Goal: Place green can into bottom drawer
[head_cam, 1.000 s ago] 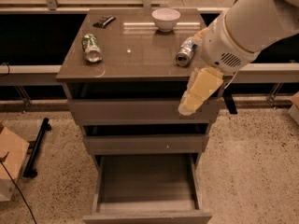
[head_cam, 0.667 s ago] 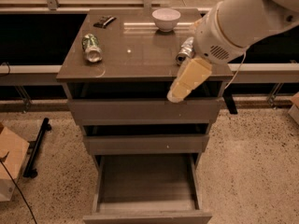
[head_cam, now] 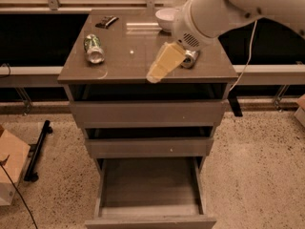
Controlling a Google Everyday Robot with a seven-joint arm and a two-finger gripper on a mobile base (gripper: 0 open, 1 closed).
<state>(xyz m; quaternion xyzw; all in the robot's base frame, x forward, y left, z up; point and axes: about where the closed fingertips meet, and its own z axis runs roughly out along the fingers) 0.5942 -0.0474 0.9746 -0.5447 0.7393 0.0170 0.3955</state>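
Tool (head_cam: 161, 67) over glossy cabinet top (head_cam: 123, 67), cylindrical green can (head_cam: 94, 48) off to the left

I see a speckled terrazzo floor (head_cam: 257, 166) around the grey-brown cabinet (head_cam: 147, 114). Behind it a pale rail (head_cam: 28, 71) runs left and right before a dark recess (head_cam: 33, 39). A cardboard box (head_cam: 9, 168) sits at the floor's left edge, with a black stand (head_cam: 38, 151) beside it. The pincer (head_cam: 159, 69) hangs over the surface (head_cam: 121, 63), near its front edge.
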